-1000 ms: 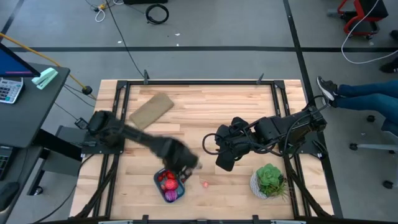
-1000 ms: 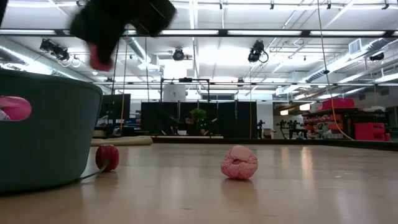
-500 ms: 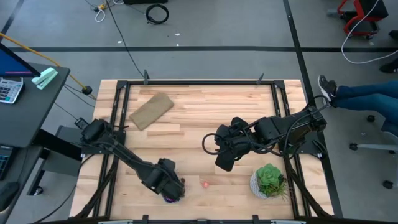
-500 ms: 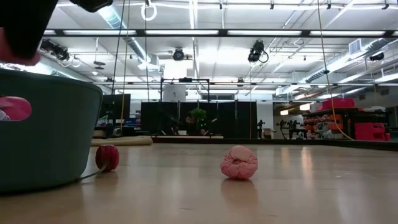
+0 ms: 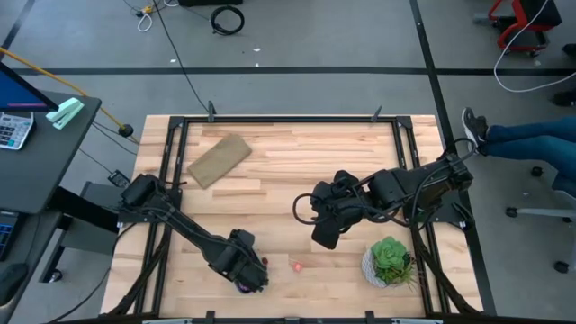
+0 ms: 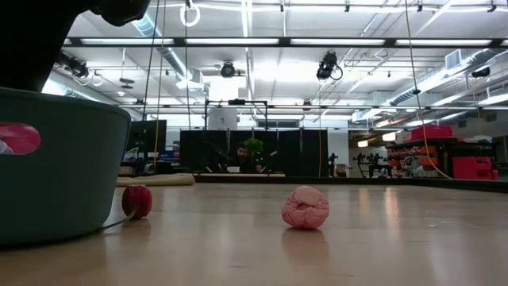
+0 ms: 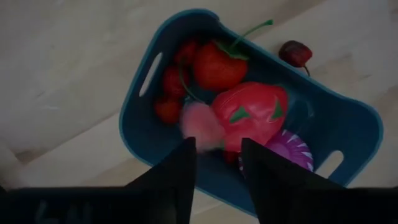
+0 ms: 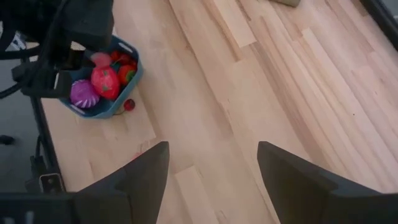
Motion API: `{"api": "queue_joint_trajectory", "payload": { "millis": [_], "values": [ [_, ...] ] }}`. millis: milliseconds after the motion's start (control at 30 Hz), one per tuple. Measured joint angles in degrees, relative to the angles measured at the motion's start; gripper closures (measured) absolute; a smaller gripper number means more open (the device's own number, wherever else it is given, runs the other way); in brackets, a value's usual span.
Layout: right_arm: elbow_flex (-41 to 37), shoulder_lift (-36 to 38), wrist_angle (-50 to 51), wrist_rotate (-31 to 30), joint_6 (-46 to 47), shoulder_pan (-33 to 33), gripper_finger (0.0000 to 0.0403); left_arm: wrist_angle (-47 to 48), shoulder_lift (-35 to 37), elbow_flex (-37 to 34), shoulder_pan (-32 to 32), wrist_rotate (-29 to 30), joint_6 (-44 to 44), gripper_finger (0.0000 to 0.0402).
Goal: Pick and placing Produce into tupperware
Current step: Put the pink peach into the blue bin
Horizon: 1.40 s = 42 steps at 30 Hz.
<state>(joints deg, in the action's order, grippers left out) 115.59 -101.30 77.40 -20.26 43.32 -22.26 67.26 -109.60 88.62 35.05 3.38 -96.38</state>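
Observation:
The teal tupperware sits near the table's near edge and shows in the low view as a dark wall. It holds red produce, a magenta-purple piece and a blurred pale pink piece. My left gripper hangs open just above it, touching nothing. A dark red cherry lies on the table beside the tupperware's wall. A pale pink ball rests on the wood to the right. My right gripper waits open over the table's middle.
A green plant in a white pot stands near the right near corner. A flat tan piece lies at the far left. Dark rails frame the table. A person's legs show beyond the right edge. Bare wood lies between the arms.
My left gripper swung from beside the tupperware's far side toward the near edge and stopped over the tupperware. The pink piece seen under it in the low view is gone from there; a blurred pink piece now shows inside the tupperware.

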Motion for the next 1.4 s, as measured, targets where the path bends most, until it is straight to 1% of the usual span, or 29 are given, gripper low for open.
{"api": "queue_joint_trajectory", "payload": {
  "millis": [167,300,400,500,633,700,767,867,1000,1200,1300,1400],
  "values": [
    [-0.6,-0.6,-1.9,1.9,-1.9,-2.2,0.0149,0.9,0.0,0.0,0.0,-0.1,0.1,0.0231],
    [-5.1,-0.9,-7.5,3.2,-4.4,-4.7,0.0149,1.1,0.1,0.0,-0.2,-0.9,2.1,0.0209],
    [-12.0,-0.9,-15.2,5.6,-4.9,-6.0,0.0149,1.1,0.2,0.0,-0.8,-1.1,3.1,0.0201],
    [-20.2,-1.0,-23.0,6.0,-4.5,-7.1,0.0149,0.7,0.2,0.0,-1.5,-1.1,4.5,0.0198],
    [-31.0,-1.0,-38.6,5.6,-4.2,-8.2,0.0149,0.3,0.2,0.0,-2.5,-1.1,7.0,0.0204],
    [-36.2,-1.0,-48.8,4.9,-5.3,-8.6,0.0149,0.2,0.2,0.0,-3.0,-1.1,8.5,0.0207],
    [-41.3,-1.0,-55.5,4.9,-6.2,-8.7,0.0149,0.2,0.2,0.0,-3.4,-1.1,9.1,0.0209],
    [-47.3,-1.0,-63.0,4.9,-4.2,-8.7,0.0149,0.2,0.2,0.0,-3.8,-1.1,9.4,0.0205],
    [-53.5,-1.0,-69.2,4.3,-2.7,-8.5,0.0149,0.2,0.2,0.0,-3.8,-1.1,11.7,0.0198],
    [-58.8,-1.4,-78.2,2.6,-4.9,-8.5,0.0149,0.2,0.2,0.0,-3.8,-1.1,12.2,0.0193],
    [-59.2,-3.2,-83.2,2.6,-5.6,-8.3,0.0149,0.2,0.2,0.0,-4.0,-1.1,12.2,0.0196],
    [-57.9,-6.3,-84.8,2.6,-6.2,-8.3,0.0149,0.2,0.2,0.0,-4.2,-1.1,12.2,0.0197]
  ]
}}
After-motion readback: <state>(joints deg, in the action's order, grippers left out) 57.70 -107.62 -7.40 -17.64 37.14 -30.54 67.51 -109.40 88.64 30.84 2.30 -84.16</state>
